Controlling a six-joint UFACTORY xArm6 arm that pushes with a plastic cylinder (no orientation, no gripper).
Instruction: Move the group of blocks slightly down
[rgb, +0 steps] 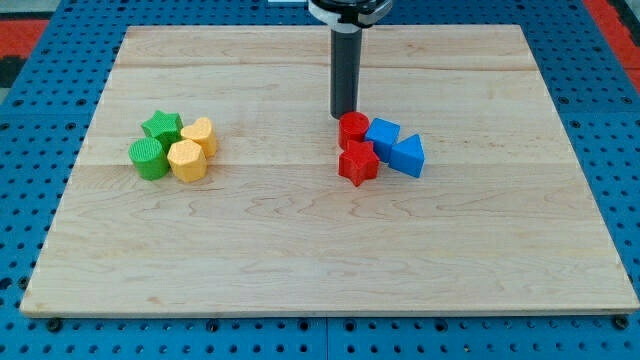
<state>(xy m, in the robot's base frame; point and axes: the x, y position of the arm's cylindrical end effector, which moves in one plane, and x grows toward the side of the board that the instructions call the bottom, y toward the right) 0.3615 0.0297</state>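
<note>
my tip (344, 115) (just a bare rod, no fingers to open or close) sits right above the red cylinder (353, 128), red-and-blue group directly below it.

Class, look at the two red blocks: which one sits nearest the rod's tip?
The red cylinder, directly below my tip and about touching it. The red star lies further toward the view's bottom, in front of the cylinder.

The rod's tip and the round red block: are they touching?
Cannot tell. In the camera view my tip sits right at the upper-left edge of the red cylinder, with no visible gap, but one angle cannot confirm contact.
</note>
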